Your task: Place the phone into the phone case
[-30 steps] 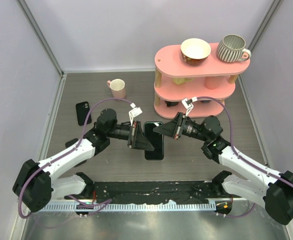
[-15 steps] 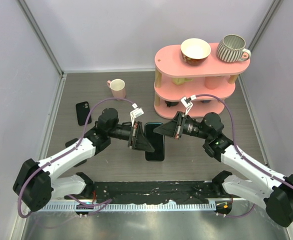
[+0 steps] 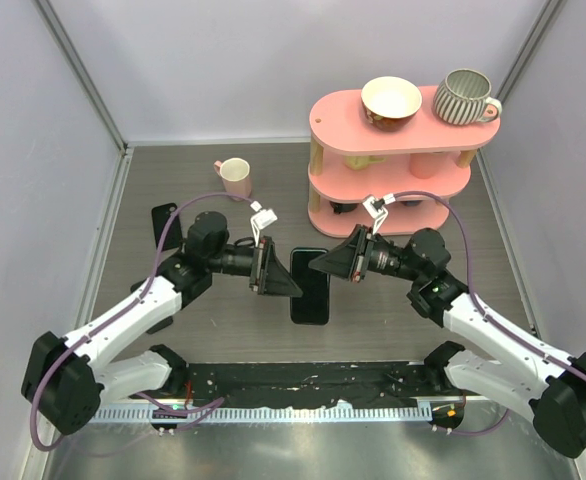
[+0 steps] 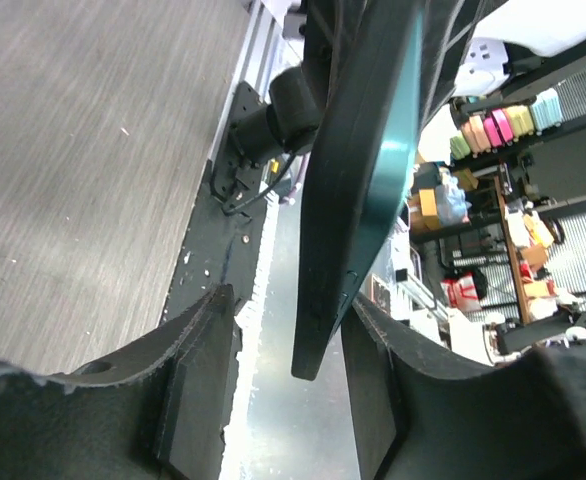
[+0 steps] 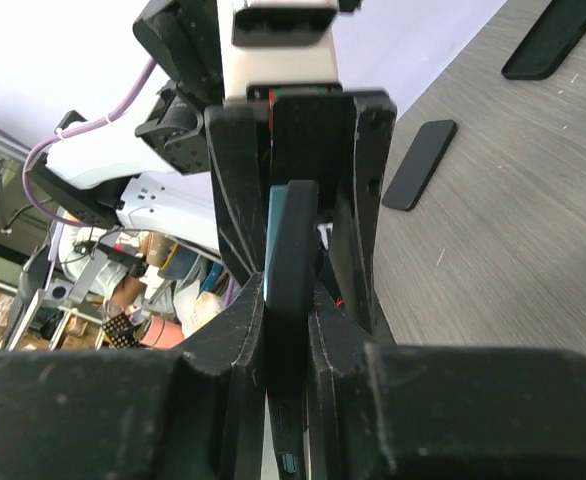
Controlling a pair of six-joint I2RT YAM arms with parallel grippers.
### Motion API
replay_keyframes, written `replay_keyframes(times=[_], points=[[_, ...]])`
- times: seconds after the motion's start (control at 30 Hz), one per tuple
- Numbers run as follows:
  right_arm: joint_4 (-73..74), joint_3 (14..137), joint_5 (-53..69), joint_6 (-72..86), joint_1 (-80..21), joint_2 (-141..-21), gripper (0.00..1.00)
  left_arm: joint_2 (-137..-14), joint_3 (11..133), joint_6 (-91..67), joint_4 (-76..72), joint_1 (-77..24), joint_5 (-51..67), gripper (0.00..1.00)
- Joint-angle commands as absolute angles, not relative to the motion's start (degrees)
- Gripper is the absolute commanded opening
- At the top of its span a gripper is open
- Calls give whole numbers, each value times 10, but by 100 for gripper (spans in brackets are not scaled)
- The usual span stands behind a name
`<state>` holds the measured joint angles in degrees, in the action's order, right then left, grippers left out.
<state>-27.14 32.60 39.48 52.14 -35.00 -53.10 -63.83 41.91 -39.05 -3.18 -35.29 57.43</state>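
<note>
Black glass phone (image 3: pixel 310 285) sits clenched in our right claw (image 5: pixel 289 300), inside its case. Our left claw (image 4: pixel 293 390) has let go and backed off to the left, jaws spread; we judge the phone now rides on one arm. It lies flat, long axis running near-to-far.

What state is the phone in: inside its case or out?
Inside its case. The right gripper pinches the phone mid-table, with the phone case around it.
</note>
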Motion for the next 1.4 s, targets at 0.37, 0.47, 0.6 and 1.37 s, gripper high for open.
replay_keyframes(times=[0.37, 0.47, 0.6, 1.37], points=[[-439, 270, 464, 614, -357, -529, 1, -600, 388, -480, -172, -330, 545, 57], [-447, 265, 469, 619, -357, -536, 1, -602, 389, -487, -178, -330, 541, 57], [-452, 261, 469, 621, -357, -546, 1, -606, 385, -496, -192, -330, 541, 56], [-303, 265, 398, 504, -356, -531, 1, -628, 468, -358, 49, -330, 464, 50]])
